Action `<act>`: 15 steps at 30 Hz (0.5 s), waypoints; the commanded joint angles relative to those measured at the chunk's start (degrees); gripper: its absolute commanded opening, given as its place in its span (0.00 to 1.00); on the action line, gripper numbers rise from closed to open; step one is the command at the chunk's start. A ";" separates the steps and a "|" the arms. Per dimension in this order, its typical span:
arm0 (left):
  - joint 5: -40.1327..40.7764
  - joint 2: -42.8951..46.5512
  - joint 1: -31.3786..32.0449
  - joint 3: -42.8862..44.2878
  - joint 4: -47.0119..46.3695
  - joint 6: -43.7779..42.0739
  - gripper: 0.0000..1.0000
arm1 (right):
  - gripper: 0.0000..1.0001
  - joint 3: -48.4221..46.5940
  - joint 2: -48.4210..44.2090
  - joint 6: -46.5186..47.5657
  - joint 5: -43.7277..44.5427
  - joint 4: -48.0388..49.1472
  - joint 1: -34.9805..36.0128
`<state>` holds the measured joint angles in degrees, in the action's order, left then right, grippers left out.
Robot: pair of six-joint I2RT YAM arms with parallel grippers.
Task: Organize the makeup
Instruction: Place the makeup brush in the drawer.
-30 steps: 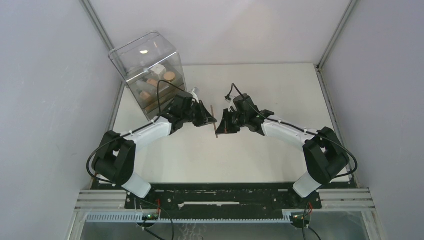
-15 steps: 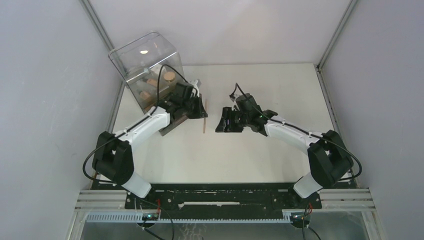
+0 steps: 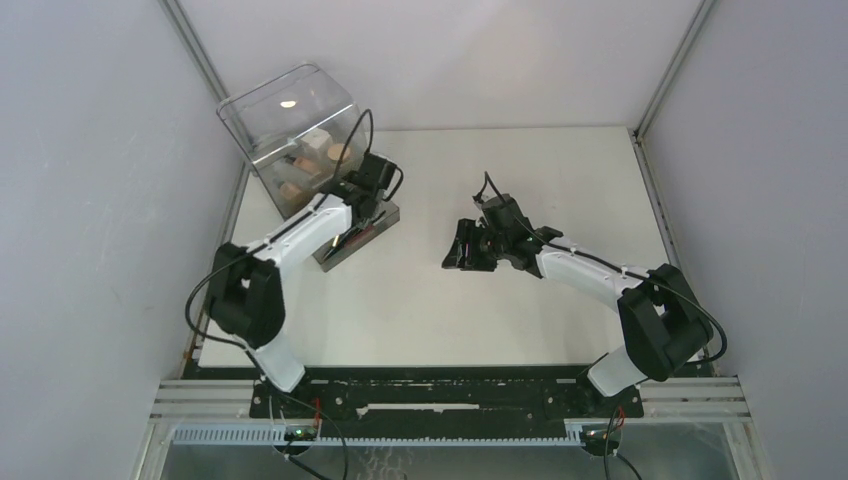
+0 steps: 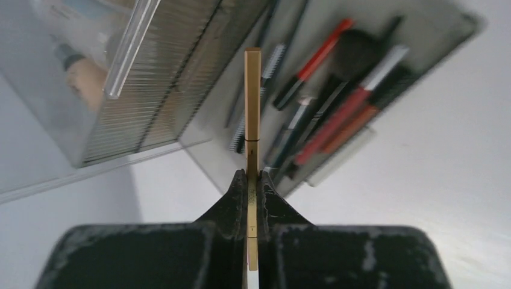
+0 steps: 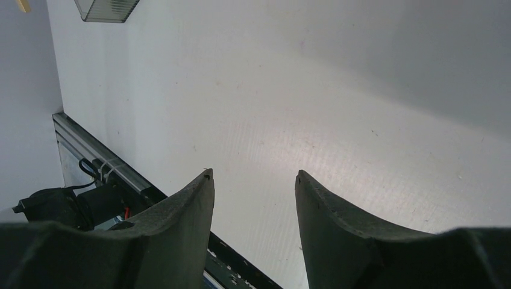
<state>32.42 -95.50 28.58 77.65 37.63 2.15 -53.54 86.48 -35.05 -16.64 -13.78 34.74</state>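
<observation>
Left gripper (image 4: 252,180): jaws clamped on a thin gold stick (image 4: 252,102), which pokes straight out past the fingertips. It sits over the pulled-out drawer (image 4: 434,36) at the foot of the clear box (image 3: 290,120), rear-left on the table. Can't tell whether the stick tip touches anything.

Around it and in the way:
- The drawer is already crowded. Black brushes (image 4: 355,51), red pencils (image 4: 346,111) and a spoolie wand (image 4: 274,60) lie lengthwise, packed side by side, directly under the stick.
- The box's ribbed front (image 4: 163,90) is just left of the stick.
- A beige bottle (image 4: 84,72) shows blurred through the box wall. From the top view, a white cube (image 3: 320,140) and a tan compact (image 3: 340,152) sit in the upper compartment.
- The left arm's cable (image 3: 355,130) loops up in front of the box.

Right gripper (image 5: 253,198): fingers apart with nothing between them. It hangs over bare table mid-centre, well apart from the box and drawer.

Surface: white matte table (image 3: 520,310). There is a black mounting rail (image 3: 450,385) along the near edge with both arm bases on it.

Room: plain grey-white walls (image 3: 90,200) on three sides, aluminium posts in the rear corners.
</observation>
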 commanded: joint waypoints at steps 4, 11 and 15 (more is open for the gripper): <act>21.89 -8.31 -0.28 4.88 0.83 -7.69 0.08 | 0.59 -0.25 -1.54 -1.20 0.01 3.02 -0.11; 22.13 -10.10 -0.41 9.10 1.61 -4.69 0.72 | 0.59 -0.04 -1.82 -0.99 0.60 2.04 -0.09; 17.35 -5.74 0.57 8.72 2.58 -0.75 0.70 | 0.59 0.42 -2.01 -0.93 0.92 2.19 -0.11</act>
<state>51.44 -106.65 28.36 84.03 39.53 -2.85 -53.52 86.48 -35.35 -16.58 -13.10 34.74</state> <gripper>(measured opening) 0.712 0.593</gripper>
